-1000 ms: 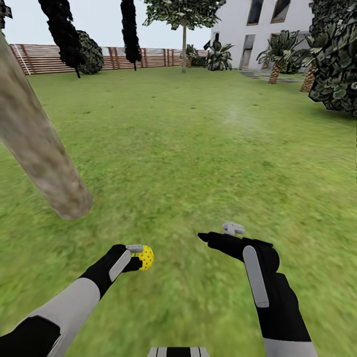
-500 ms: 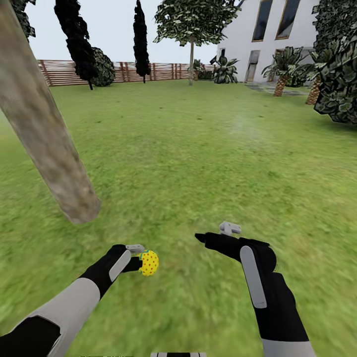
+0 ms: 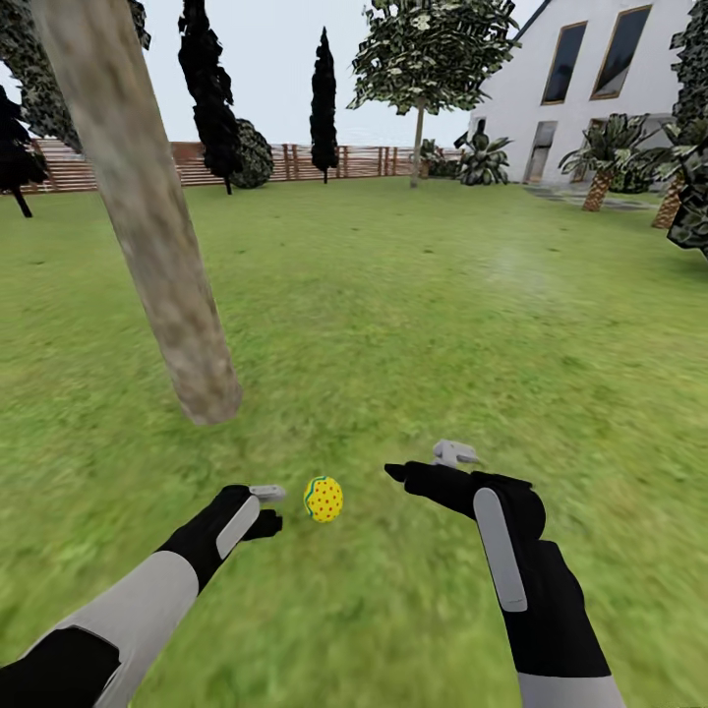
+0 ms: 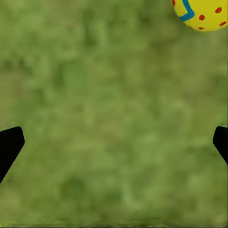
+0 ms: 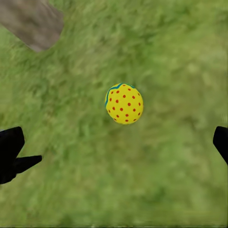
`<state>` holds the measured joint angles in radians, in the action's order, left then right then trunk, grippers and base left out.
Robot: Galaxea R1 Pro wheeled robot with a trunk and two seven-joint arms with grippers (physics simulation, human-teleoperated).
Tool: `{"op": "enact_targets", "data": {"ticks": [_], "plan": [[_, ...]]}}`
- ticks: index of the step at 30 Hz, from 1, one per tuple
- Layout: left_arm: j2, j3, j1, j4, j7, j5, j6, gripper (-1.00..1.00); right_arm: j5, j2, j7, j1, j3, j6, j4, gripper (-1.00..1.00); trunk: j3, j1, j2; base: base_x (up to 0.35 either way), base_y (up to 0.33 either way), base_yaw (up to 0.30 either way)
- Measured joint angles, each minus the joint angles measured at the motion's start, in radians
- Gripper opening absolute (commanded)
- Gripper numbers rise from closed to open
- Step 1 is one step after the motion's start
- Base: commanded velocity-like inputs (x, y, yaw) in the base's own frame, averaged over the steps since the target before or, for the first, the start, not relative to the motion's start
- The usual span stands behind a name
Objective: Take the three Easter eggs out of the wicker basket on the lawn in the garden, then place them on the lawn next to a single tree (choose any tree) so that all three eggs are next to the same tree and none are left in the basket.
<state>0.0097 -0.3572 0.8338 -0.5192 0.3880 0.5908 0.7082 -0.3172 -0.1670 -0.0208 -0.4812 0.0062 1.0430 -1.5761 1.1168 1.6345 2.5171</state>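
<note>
One yellow Easter egg [image 3: 324,500] with red dots and a blue zigzag band rests free on the lawn [image 3: 413,324], a short way in front of the base of the thick grey-brown tree [image 3: 167,265]. My left gripper [image 3: 270,508] is open just beside the egg with nothing in it. In the left wrist view its fingers [image 4: 10,145] stand far apart and the egg [image 4: 202,13] sits at the frame's edge. My right gripper [image 3: 425,462] is open and empty on the egg's other side, and its wrist view has the egg [image 5: 124,103] and the trunk [image 5: 33,21]. The wicker basket is out of view.
A brown slat fence [image 3: 354,160] closes the far side of the garden, with dark narrow trees [image 3: 323,98] and a thin-trunked leafy tree [image 3: 423,59] before it. A white house [image 3: 600,88] and palm-like shrubs [image 3: 610,162] stand at the far right. Open grass stretches ahead and to the right.
My left gripper is still open, and the egg, still on the grass, now shows just past its fingers. The head camera has moved, shifting the whole picture. The right arm holds its pose.
</note>
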Motion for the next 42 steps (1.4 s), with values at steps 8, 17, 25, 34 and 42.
{"op": "enact_targets", "data": {"ticks": [8, 17, 25, 34, 42], "plan": [[0.000, 0.000, 0.000, 0.000, 0.000, 0.000, 0.000, 1.00, 0.001, 0.000, -0.001, 0.000, 0.000, 0.000, 0.000, 1.00, -0.022, -0.004, -0.002, -0.339, 0.000, 0.210], [0.000, 0.000, 0.000, -0.001, 0.000, 0.000, 0.000, 1.00, 0.001, 0.000, -0.003, 0.000, 0.013, 0.000, 0.000, 1.00, -0.046, -0.008, -0.004, -0.237, 0.000, 0.210], [0.000, -0.001, 0.000, -0.001, 0.001, 0.000, 0.000, 1.00, 0.002, 0.000, -0.005, 0.000, 0.031, 0.000, 0.001, 1.00, -0.068, -0.012, -0.006, -0.043, 0.000, 0.210], [0.000, 0.000, 0.000, -0.001, 0.001, 0.000, 0.000, 1.00, 0.002, 0.000, -0.006, 0.000, 0.033, 0.000, 0.000, 1.00, -0.092, -0.016, -0.008, -0.004, 0.000, 0.210], [0.000, 0.000, 0.000, -0.001, 0.001, 0.000, 0.000, 1.00, 0.002, 0.000, -0.006, 0.000, 0.034, 0.000, 0.000, 1.00, -0.113, -0.020, -0.010, -0.002, 0.000, 0.210]]}}
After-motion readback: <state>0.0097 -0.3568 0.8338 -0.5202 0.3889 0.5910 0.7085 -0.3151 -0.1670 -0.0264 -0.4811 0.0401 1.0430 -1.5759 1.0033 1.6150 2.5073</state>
